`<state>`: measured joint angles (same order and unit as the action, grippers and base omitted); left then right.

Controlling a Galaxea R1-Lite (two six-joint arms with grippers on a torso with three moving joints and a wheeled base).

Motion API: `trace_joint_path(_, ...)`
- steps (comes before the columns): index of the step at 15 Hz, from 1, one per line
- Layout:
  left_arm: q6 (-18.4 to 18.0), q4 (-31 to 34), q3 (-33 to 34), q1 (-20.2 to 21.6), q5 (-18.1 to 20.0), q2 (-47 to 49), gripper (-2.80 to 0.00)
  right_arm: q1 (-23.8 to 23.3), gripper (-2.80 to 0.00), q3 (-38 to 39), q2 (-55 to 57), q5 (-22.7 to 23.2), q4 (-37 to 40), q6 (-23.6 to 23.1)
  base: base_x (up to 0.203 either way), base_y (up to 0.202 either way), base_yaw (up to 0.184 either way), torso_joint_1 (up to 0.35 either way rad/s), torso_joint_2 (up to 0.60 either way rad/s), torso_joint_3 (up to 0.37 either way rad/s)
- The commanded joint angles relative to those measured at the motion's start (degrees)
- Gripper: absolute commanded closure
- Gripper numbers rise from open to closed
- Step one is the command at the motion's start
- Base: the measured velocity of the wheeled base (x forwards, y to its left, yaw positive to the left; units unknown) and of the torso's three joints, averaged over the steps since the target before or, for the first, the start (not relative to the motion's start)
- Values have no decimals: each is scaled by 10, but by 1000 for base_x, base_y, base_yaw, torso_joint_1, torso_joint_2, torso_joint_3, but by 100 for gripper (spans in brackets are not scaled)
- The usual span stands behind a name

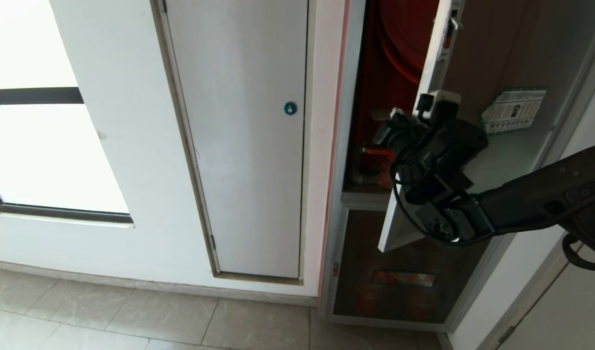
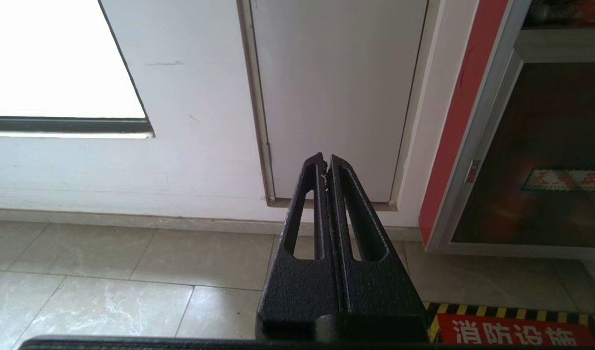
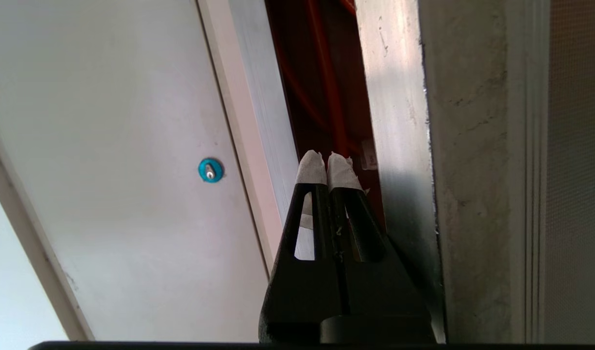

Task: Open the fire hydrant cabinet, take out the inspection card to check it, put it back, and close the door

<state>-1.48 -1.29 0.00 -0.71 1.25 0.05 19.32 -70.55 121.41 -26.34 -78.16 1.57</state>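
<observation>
door: ajar, swung partly out from fire hydrant cabinet | right gripper: fingers pressed together, holding nothing, at door's free edge in the gap | left gripper: closed, empty, low, well left of door

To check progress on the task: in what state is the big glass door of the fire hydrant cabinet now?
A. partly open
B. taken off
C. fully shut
A: the door stands swung out from the fire hydrant cabinet, red interior visible in the gap, with the shut right pincer at its edge.
</observation>
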Motion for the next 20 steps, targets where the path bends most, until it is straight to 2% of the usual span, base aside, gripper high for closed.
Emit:
trace_joint_path(1, 0, 0, 8, 0, 0, 0, 0, 0, 0, 49, -32, -2, -24, 0, 0, 0, 0, 0, 0, 0)
trace_joint_path(9, 0, 0, 8, 0, 1, 0, 0, 0, 0, 192, -108, 0, -84, 2, 0, 0, 0, 0, 0, 0)
trace_joint_path(20, 0, 0, 8, 0, 1, 0, 0, 0, 0, 304, -206, -9, -95, 2, 0, 0, 0, 0, 0, 0)
